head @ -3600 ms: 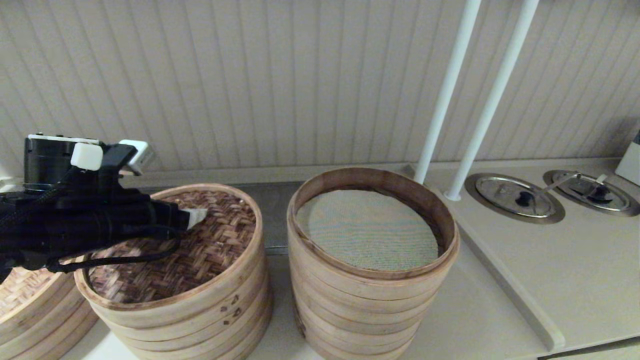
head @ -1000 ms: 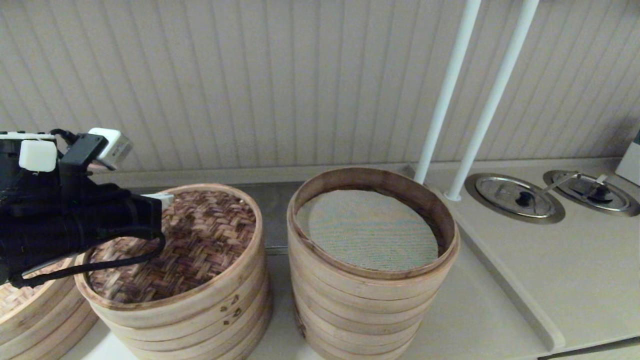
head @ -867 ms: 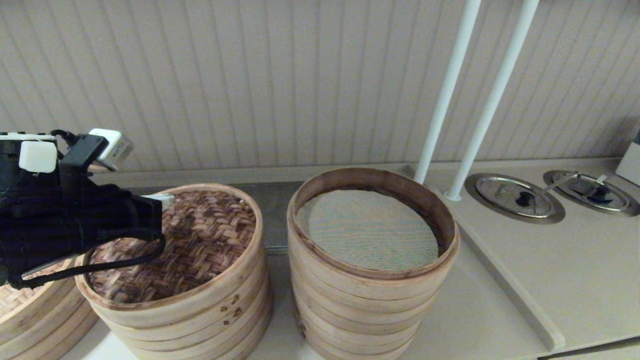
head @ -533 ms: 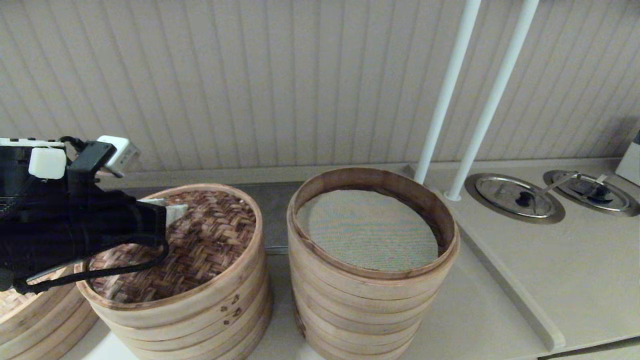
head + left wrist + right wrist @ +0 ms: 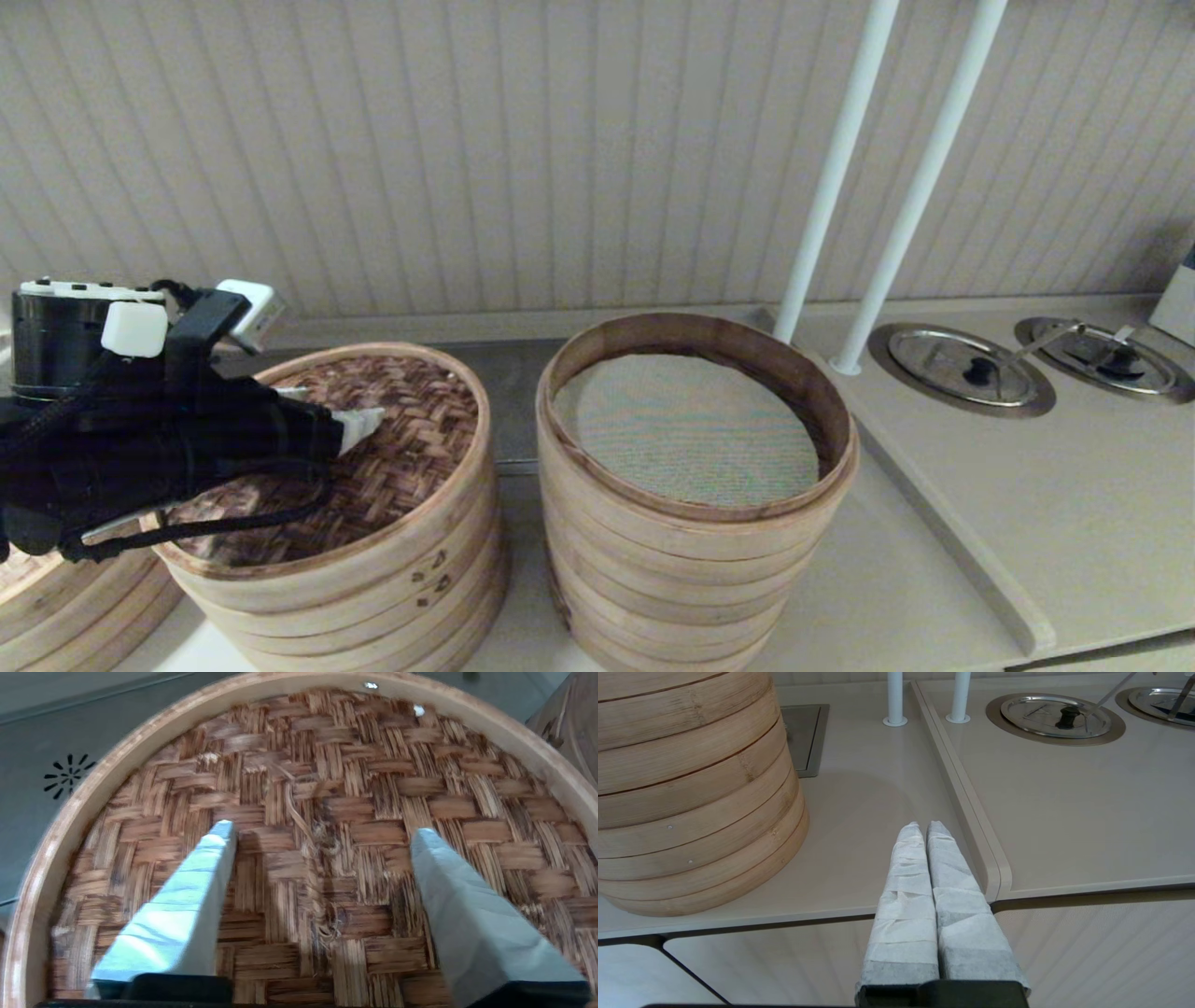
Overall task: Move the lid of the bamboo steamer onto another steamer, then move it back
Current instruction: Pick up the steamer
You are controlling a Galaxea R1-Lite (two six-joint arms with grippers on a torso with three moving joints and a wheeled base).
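The left tool [image 5: 322, 835] hovers with fingers spread wide, the bamboo steamer lid [image 5: 327, 812] directly under it, probably to grasp the frayed centre strands. Right tool [image 5: 924, 828] is closed, empty, parked low.

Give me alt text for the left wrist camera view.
The left gripper, fingers spread open, hovers just above the bamboo steamer lid, whose dark brown woven top inside a pale hoop rim fills the view. A grey counter shows beyond.

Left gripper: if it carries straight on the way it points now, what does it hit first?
Most likely the dark brown herringbone-woven bamboo steamer lid: the open left gripper points down at its woven middle. The remaining gap is unclear.
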